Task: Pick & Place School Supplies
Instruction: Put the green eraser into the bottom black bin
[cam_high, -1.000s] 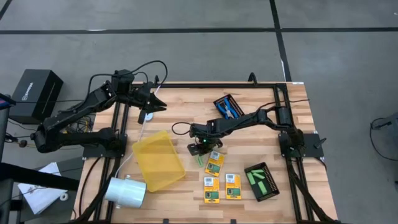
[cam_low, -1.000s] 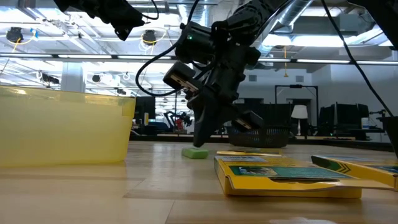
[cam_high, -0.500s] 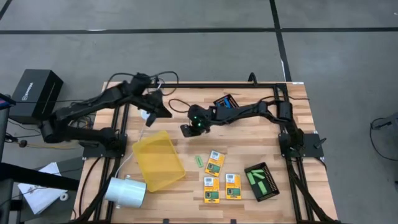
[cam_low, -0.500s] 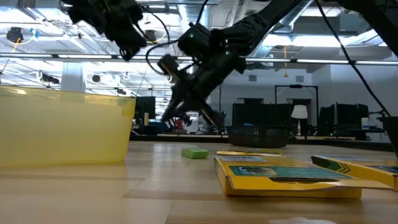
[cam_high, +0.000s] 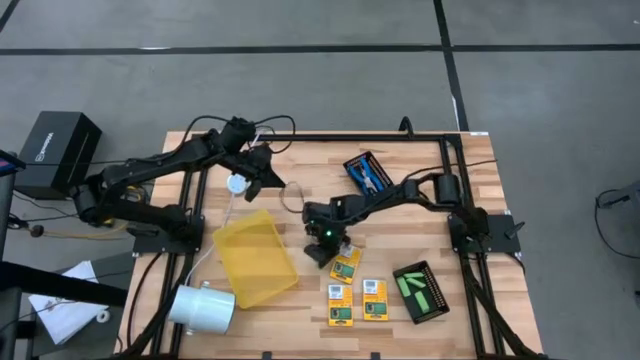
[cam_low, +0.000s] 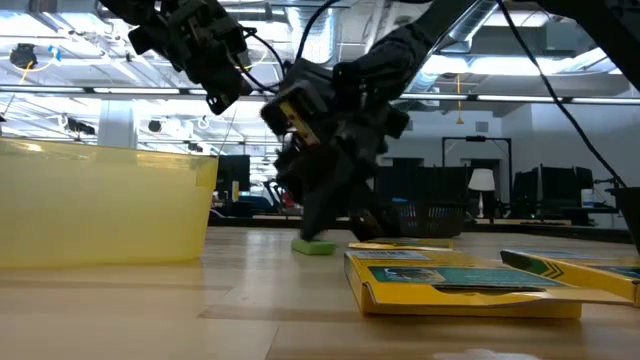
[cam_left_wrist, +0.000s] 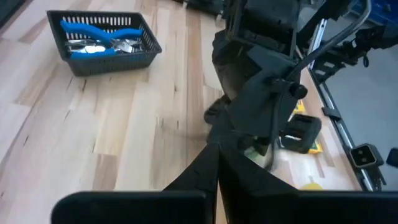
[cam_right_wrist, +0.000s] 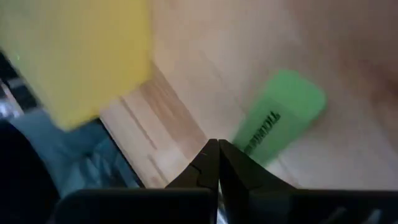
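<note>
1. High view: take the yellow tray (cam_high: 254, 257) as the landmark. The right gripper (cam_high: 320, 249) hangs low just beside the tray's right edge, over the spot where a loose green stick lies; from above the stick is hidden under it. Three crayon boxes (cam_high: 346, 264) lie a little farther to the tray's right, and a mesh tray of green sticks (cam_high: 420, 290) lies beyond them. The scissors tray (cam_high: 366, 172) sits well behind. The left gripper (cam_high: 262, 177) hovers behind the tray's far edge.

2. Low view: the green stick (cam_low: 315, 246) lies flat on the table (cam_low: 150, 310), between the yellow tray and the nearest crayon box, with the right gripper directly above it, close to touching. This height relation does not show from overhead.

3. Left wrist view: the left fingers (cam_left_wrist: 239, 174) are pressed together and carry nothing. This view shows the blue-handled scissors (cam_left_wrist: 99, 34) lying inside their mesh tray, well beyond the yellow tray.

4. Right wrist view: the right fingers (cam_right_wrist: 233, 165) also meet at their tips, empty, with the green stick just ahead. Only here can the stick's lengthwise lie be read.

5. To grasp well, I judge the right fingers must spread first, straddle the stick across its narrow width, then descend squarely to the wood before closing, or they will push it away.
</note>
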